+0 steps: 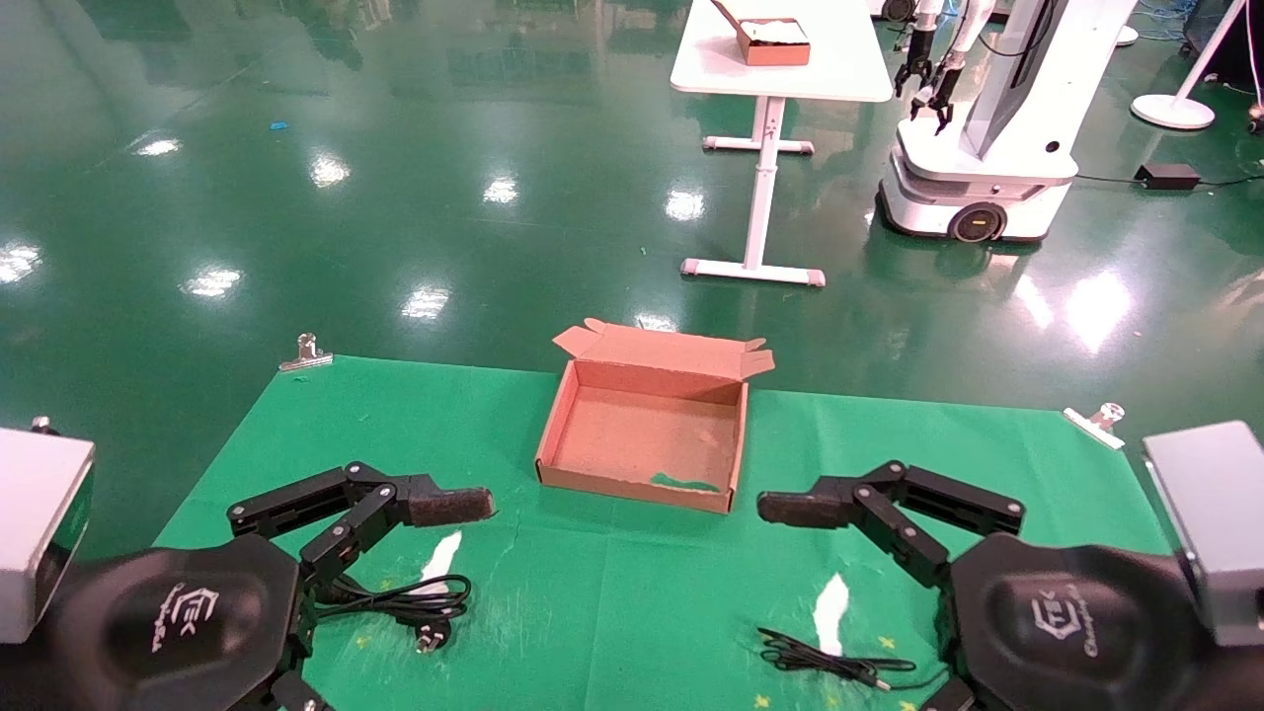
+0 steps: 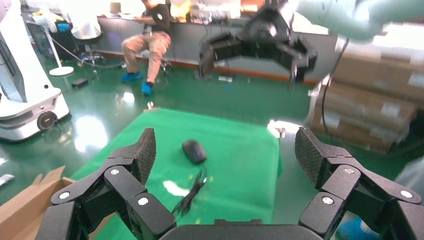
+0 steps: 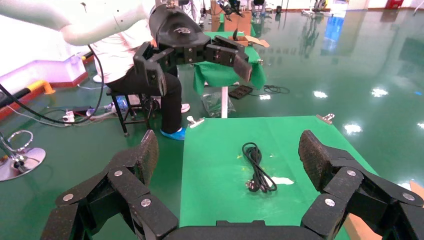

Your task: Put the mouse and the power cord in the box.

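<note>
Two grippers are hovering wide open above a green-covered tabletop (image 1: 326, 434), with neither of them holding anything and the packing job apparently not yet begun. Sitting at the middle of the far half of the cloth, the box (image 1: 647, 434), a shallow brown cardboard tray with its lid flap folded back, is lying empty. On the robot's left, the left gripper (image 1: 395, 513) is hanging well clear of the power cord (image 1: 410, 599), whose thick black loops and pronged plug are resting on the cloth near the front edge. On the robot's right, the right gripper (image 1: 839, 509) is poised over the other side, where the mouse's thin black cable (image 1: 829, 662) is trailing across the cloth; the mouse (image 2: 194, 150) itself, hidden in the head view, is showing in the left wrist view as a glossy black oval lying beyond its bundled cable. Both items are sitting well apart from the box, so, judging from this layout, both pick-ups and both placements are remaining to be done.
</note>
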